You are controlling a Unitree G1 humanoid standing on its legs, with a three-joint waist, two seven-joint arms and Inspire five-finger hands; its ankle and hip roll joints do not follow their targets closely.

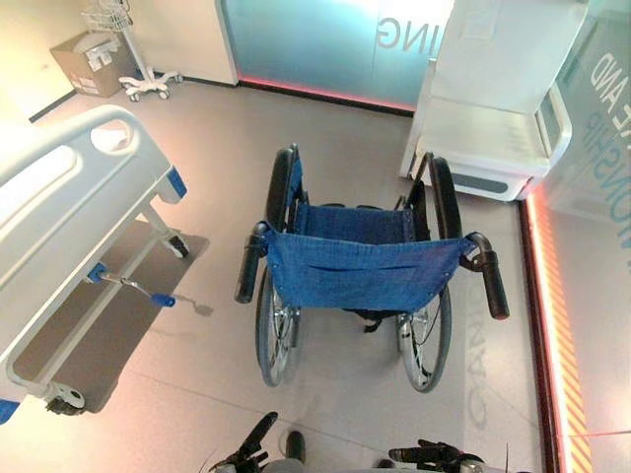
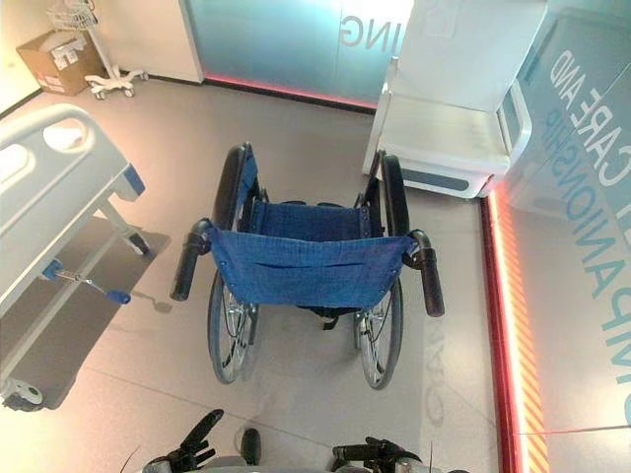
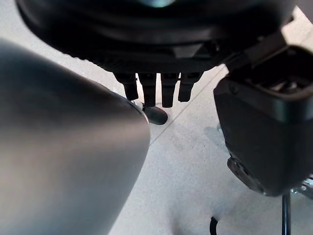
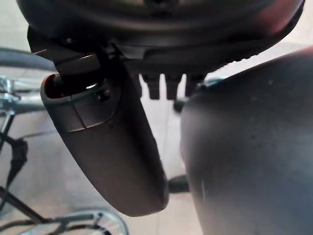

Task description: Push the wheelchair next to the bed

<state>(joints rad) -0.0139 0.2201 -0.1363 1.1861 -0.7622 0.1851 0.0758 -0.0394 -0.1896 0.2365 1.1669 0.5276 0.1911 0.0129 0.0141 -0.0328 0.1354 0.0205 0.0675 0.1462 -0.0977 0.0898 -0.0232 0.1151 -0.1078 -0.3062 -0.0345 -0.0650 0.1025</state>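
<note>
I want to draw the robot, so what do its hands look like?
Both hands are dark, nearly black. The left hand has a row of short, blocky fingers with ridged surfaces, and a chunky squared thumb beside them. The right hand has the same stubby row, and its thumb is big, smooth and rounded like a pod. From the head, both look thin and black against the pale floor.

blue cloth wheelchair [image 1: 365, 266] back, glossy white plastic bed [image 1: 69, 197] footboard
</note>
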